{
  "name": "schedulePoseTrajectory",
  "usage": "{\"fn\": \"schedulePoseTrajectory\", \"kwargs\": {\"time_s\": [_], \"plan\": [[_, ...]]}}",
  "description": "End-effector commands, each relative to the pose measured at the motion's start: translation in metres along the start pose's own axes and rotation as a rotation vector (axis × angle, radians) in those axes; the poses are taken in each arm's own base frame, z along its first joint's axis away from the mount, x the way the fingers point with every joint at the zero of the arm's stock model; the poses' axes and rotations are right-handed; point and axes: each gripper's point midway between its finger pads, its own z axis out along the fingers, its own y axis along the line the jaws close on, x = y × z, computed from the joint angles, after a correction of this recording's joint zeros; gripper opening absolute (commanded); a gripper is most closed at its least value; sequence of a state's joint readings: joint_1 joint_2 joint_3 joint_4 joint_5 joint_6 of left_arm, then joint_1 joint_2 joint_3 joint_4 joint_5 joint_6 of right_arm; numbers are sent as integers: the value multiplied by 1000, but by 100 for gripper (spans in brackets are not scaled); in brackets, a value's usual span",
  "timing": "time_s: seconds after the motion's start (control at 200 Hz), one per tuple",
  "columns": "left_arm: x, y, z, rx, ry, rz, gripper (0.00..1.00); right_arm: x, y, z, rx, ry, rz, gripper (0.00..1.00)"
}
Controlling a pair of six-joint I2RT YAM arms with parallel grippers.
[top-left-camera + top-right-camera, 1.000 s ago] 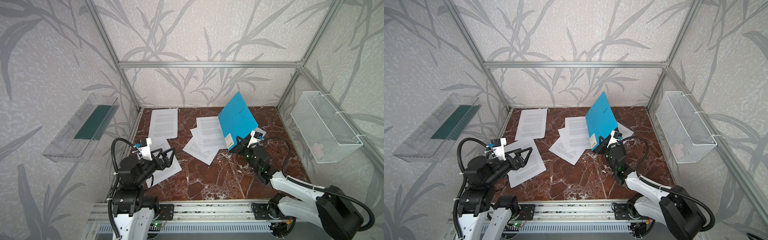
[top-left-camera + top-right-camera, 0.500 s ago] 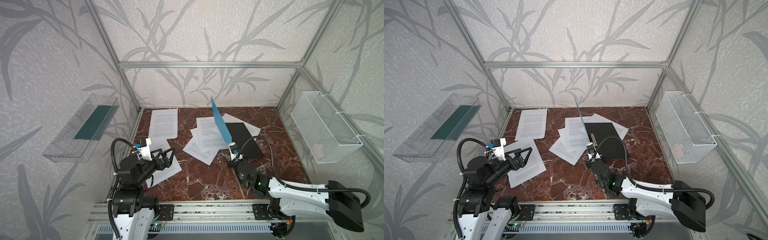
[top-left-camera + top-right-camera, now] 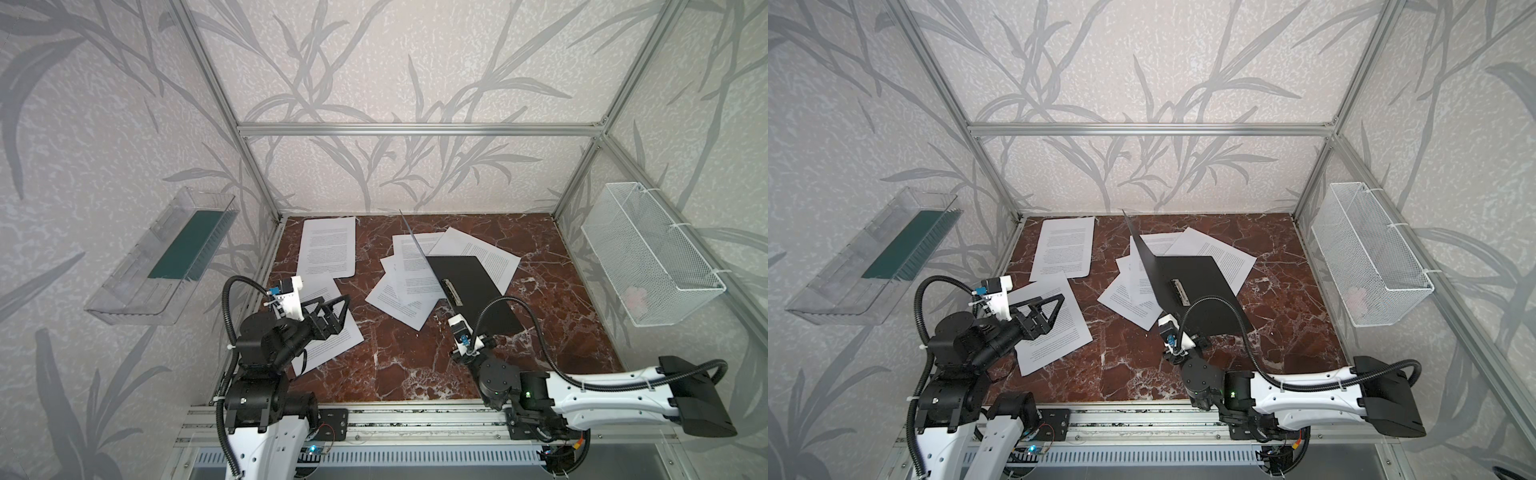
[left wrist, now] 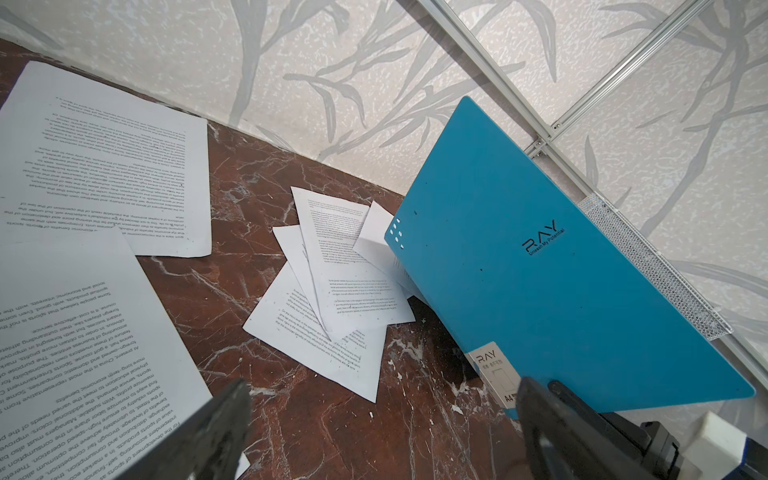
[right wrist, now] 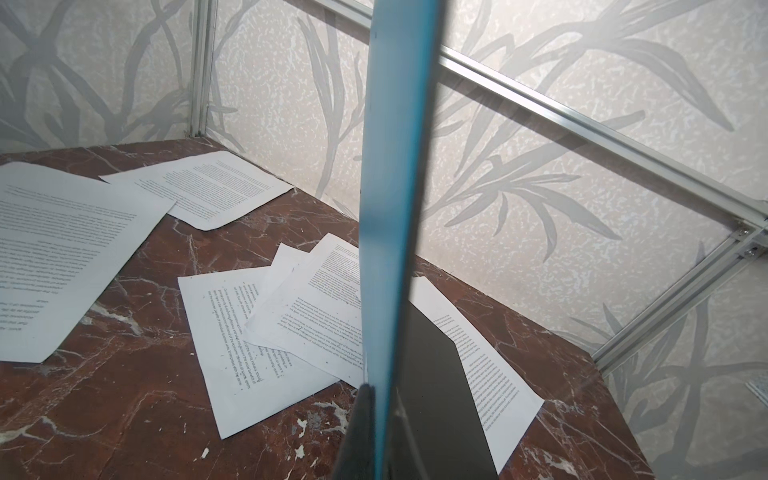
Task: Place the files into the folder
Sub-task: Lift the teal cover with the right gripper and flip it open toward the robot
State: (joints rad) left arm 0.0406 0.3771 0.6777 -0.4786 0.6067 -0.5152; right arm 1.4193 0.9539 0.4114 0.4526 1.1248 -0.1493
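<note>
The right gripper (image 5: 380, 424) clenches the upright cover of the blue, black-lined folder (image 4: 561, 282), seemingly near its corner, while the left gripper (image 4: 384, 386) gapes over loose white printed paper sheets (image 3: 332, 345).

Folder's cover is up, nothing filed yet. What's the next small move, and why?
Probably swing the cover further over to the left and let it go, so the folder lies open for the sheets. The right gripper is shut on the blue cover, standing it nearly upright, the black inside lies bare, and every sheet is outside it.
</note>
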Motion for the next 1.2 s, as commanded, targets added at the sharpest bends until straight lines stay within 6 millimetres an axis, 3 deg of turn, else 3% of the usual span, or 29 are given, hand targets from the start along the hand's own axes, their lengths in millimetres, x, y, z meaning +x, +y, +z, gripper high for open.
{"fn": "schedulePoseTrajectory", "kwargs": {"time_s": [0.0,0.35,0.59,0.83,0.94,1.15,1.195], "plan": [[0,2,1,-5,2,7,99,32,-5,-7,15,101,16,0],[2,5,4,-10,15,-2,99,67,28,-11,-44,165,-53,0],[1,5,4,-11,14,-4,99,91,48,6,-15,212,-115,0],[2,6,4,-14,15,-6,99,104,71,27,-47,256,-122,0],[2,5,4,-14,12,-3,99,101,84,35,-62,238,-158,0],[1,4,3,-13,10,-1,99,109,115,40,-157,267,-196,0],[1,5,3,-15,9,-1,99,114,119,38,-179,278,-195,15]]}}
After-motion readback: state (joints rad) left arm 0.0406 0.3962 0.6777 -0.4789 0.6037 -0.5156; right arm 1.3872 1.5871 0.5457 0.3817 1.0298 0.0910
